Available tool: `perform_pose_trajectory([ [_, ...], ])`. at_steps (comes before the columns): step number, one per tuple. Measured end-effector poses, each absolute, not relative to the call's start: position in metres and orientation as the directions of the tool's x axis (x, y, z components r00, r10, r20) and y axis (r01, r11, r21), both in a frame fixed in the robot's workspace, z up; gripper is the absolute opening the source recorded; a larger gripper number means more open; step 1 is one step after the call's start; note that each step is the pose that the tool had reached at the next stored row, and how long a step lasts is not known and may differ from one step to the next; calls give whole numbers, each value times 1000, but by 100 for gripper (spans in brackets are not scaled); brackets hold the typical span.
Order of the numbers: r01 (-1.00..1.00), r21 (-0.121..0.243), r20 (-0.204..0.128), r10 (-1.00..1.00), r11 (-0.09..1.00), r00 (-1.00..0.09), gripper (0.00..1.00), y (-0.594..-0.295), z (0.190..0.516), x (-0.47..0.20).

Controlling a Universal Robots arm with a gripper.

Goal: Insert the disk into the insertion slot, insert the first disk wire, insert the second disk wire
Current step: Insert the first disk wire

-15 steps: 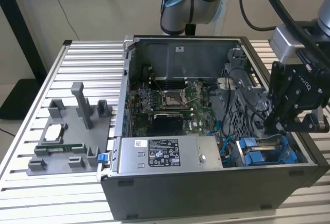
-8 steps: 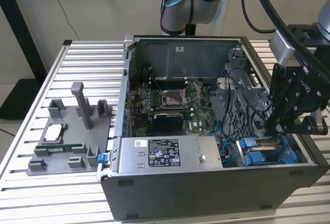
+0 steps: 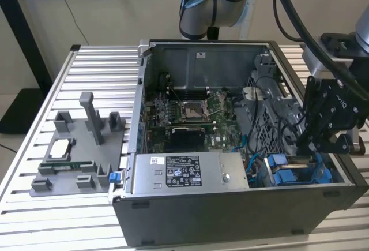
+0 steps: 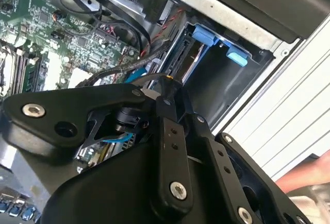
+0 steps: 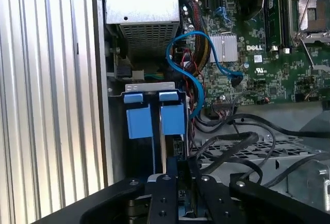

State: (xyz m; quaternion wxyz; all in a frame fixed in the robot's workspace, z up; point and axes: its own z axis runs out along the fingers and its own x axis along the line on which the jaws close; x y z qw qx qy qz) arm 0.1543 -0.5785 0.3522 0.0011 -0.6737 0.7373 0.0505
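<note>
The disk (image 3: 286, 176), edged in bright blue, stands on edge in the insertion slot (image 4: 227, 90) at the case's front corner on the exterior view's right. In the first wrist view its blue tabs (image 5: 155, 116) sit side by side. My black gripper (image 3: 311, 157) hangs just over the disk's end. In the second wrist view a black sleeved wire (image 4: 118, 73) runs up to the gripper (image 4: 167, 87) and passes behind the narrow fingers. The gripper (image 5: 184, 183) is open and holds nothing. A blue flat cable (image 5: 196, 80) loops beside the disk.
The open computer case (image 3: 230, 210) lies on a slatted metal table (image 3: 98, 72). A grey power supply box (image 3: 184, 173) sits beside the slot, with the motherboard (image 3: 190, 112) behind it. A grey fixture tray (image 3: 81, 147) stands outside the case. A person's arm (image 4: 304, 175) is beyond the table's edge.
</note>
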Motion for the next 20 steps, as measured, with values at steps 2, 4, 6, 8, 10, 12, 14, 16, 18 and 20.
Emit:
perform_pose_trajectory([
  [2,-993,82,-69,-993,87,-93,0,-578,351,157],
  [4,-992,93,-68,-993,88,-94,0,-579,350,161],
  [6,-991,104,-67,-993,88,-95,0,-579,349,164],
  [8,-991,105,-67,-993,88,-95,0,-578,349,165],
  [10,-991,105,-67,-993,88,-95,0,-578,349,165],
  [12,-991,105,-67,-993,88,-95,0,-578,349,165],
  [14,-991,105,-67,-993,88,-95,0,-578,349,165],
  [16,-991,105,-67,-993,88,-95,0,-578,349,165],
  [18,-991,105,-67,-993,87,-95,0,-578,349,165],
  [20,-991,105,-67,-994,84,-92,0,-578,348,167],
])
